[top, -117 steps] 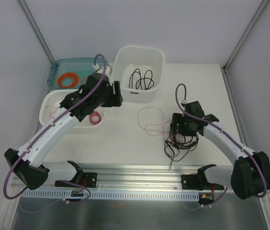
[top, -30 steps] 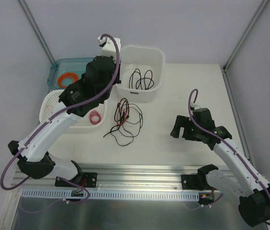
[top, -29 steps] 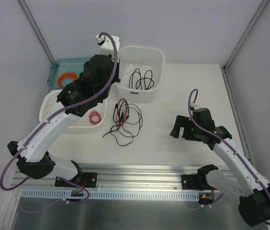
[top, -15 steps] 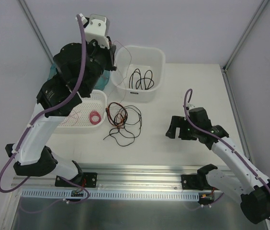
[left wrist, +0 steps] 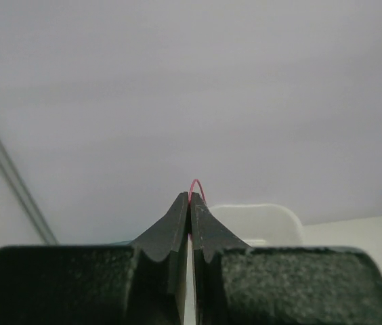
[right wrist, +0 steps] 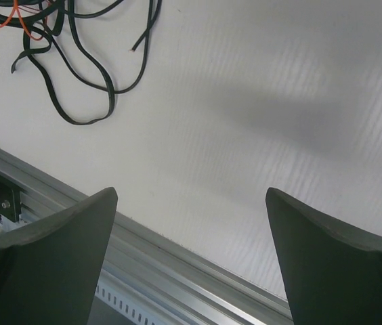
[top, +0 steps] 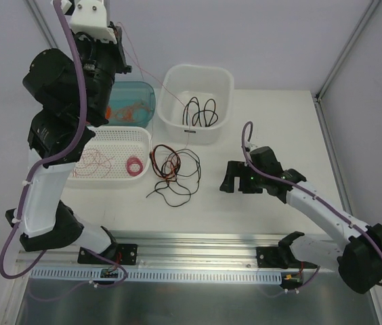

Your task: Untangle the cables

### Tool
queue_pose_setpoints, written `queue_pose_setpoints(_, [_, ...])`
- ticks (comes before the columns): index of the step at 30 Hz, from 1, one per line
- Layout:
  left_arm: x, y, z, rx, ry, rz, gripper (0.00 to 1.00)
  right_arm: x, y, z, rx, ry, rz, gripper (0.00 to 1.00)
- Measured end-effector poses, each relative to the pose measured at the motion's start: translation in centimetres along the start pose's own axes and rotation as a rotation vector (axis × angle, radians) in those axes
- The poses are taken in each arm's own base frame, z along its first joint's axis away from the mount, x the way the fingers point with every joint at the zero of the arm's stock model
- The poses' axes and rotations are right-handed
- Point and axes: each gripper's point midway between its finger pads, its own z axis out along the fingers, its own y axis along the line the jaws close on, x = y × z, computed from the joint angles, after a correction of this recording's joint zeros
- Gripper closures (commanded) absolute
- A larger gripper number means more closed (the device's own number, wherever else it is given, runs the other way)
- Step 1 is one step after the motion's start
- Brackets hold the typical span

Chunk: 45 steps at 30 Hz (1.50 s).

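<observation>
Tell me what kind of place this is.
Likely a lab robot cell: left arm and right arm mounted on an aluminium rail, plain panel walls around the white table, sorting containers like the white tub.

Left arm high, left tool pinched tight, right tool spread wide

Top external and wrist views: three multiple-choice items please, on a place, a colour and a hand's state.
1. Most of the cables lie: A in the blue tray; B on the table in front of the white tub; C on the metal rail.
2. The wire pinched in the left hand is: A red; B black; C white.
3. The right hand is: A shut on a cable; B shut, empty; C open, empty.
B: the cables rest on bare table. A: a red loop pokes above the closed fingertips. C: its fingers stand wide apart, nothing between.
</observation>
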Motion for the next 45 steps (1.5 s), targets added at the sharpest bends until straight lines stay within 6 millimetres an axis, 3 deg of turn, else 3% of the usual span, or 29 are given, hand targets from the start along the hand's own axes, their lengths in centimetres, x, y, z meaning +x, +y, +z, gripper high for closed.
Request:
queue_pose_setpoints(3, [1.7,3.7,0.7,-0.122,0.031,0.056,1.00,-0.7,1.3,1.3,-0.009,0.021,-0.019,0.05])
queue_pose_setpoints(7, [5.6,8.5,1.5,-0.285,0.118,0.136,1.00,-2.1,3.2,3.2,-0.020,0.024,-0.047,0.06])
queue_pose_setpoints(12, [10.9,11.9,1.8,-0.392,0.233,0.185,1.00,-3.3,5.3,6.5,0.000,0.032,-0.093,0.07])
queue_pose_setpoints(18, [14.8,15.4,0.4,-0.494,0.322,0.196,1.00,-4.8,7.2,11.6,0.110,0.031,-0.157,0.10])
queue_pose_setpoints(24, [19.3,20.5,-2.0,-0.644,0.413,0.169,1.00,-5.6,7.3,15.3,0.238,0.014,-0.177,0.18])
queue_pose_setpoints(30, [26.3,24.6,-4.6,-0.757,0.557,0.075,1.00,-4.6,4.7,17.1,0.381,0.039,-0.170,0.46])
queue_pose_setpoints(33, [29.5,26.4,-6.4,-0.811,0.625,-0.001,1.00,-4.6,3.7,17.0,0.430,0.034,-0.165,0.67])
queue_pose_setpoints(34, [30.3,26.9,-7.0,-0.826,0.641,-0.029,1.00,-4.7,3.5,16.9,0.440,0.031,-0.161,0.78])
queue_pose_setpoints(37, [31.6,27.9,-8.5,-0.863,0.670,-0.092,1.00,-4.9,2.6,16.7,0.457,0.020,-0.130,0.99])
queue_pose_setpoints(42, [30.7,28.8,-9.6,-0.901,0.627,-0.176,1.00,-5.0,-1.4,14.5,0.486,0.007,-0.031,0.99])
queue_pose_setpoints(45, [30.2,29.4,-10.2,-0.925,0.615,-0.206,1.00,-5.3,-6.6,11.6,0.555,0.012,0.072,0.99])
